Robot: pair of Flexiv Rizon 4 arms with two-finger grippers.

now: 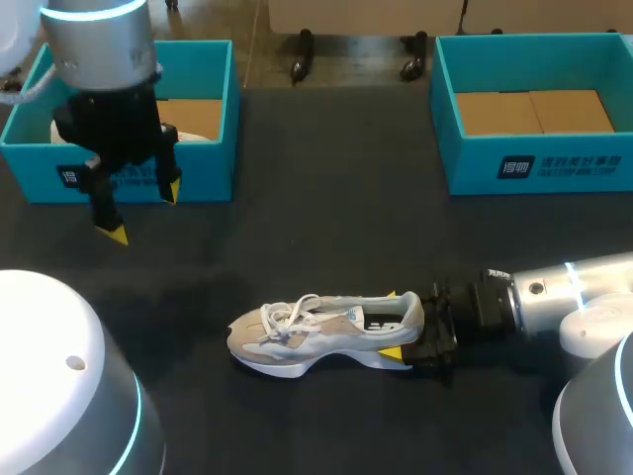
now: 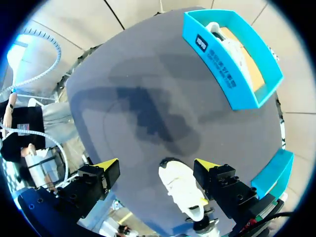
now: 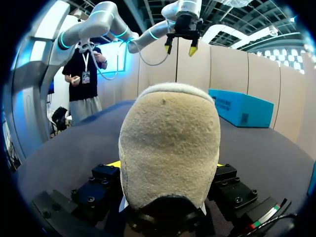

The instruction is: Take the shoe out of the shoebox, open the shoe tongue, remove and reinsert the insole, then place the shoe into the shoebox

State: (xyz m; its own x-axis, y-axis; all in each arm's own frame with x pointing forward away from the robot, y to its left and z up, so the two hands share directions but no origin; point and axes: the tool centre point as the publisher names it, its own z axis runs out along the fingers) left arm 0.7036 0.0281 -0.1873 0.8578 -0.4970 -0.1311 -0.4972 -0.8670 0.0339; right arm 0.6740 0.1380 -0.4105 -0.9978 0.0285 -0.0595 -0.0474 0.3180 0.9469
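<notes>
A grey and white shoe [image 1: 316,334] stands on its sole on the black table, toe to the left. My right gripper [image 1: 395,326] is shut on the shoe's heel [image 3: 170,138], one yellow tip on each side. My left gripper [image 1: 143,210] hangs open and empty high over the table's left, in front of the left teal shoebox [image 1: 213,119]. From the left wrist view the shoe [image 2: 178,186] shows far below, between the open left gripper's [image 2: 158,165] tips. The left gripper [image 3: 180,43] shows high ahead in the right wrist view.
A white item [image 2: 232,47] lies in the left shoebox [image 2: 217,61]. A second teal shoebox [image 1: 534,163] with a cardboard floor stands at the back right. Black table [image 1: 326,218] spreads between the boxes and the shoe.
</notes>
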